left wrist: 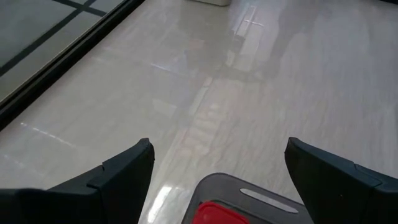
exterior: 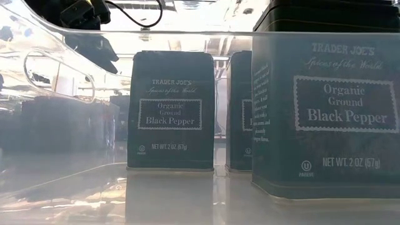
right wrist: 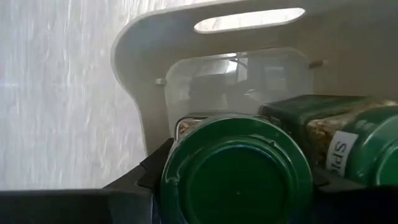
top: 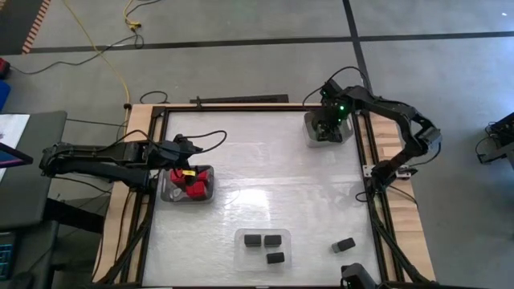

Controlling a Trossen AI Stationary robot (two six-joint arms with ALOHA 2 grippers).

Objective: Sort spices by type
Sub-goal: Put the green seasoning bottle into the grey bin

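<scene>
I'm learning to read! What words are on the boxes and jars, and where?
Middle black rectangular pepper tin: "TRADER JOE'S", "Spices of the World", "Organic Ground Black Pepper", "NET WT. 2 OZ (57g)".
Nearest black tin, on the right: the same words.
Green-lidded round jar's white label: only "SPIC" shows.
Tin behind: text mostly hidden.

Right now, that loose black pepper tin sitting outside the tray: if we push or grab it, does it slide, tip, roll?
The loose black pepper tin is boxy with flat faces, so it probably won't roll. It looks to be lying flat on the glossy table, so a push would likely slide it, not tip it. The tins in the tray look rigid; a firm pinch should hold.
</scene>
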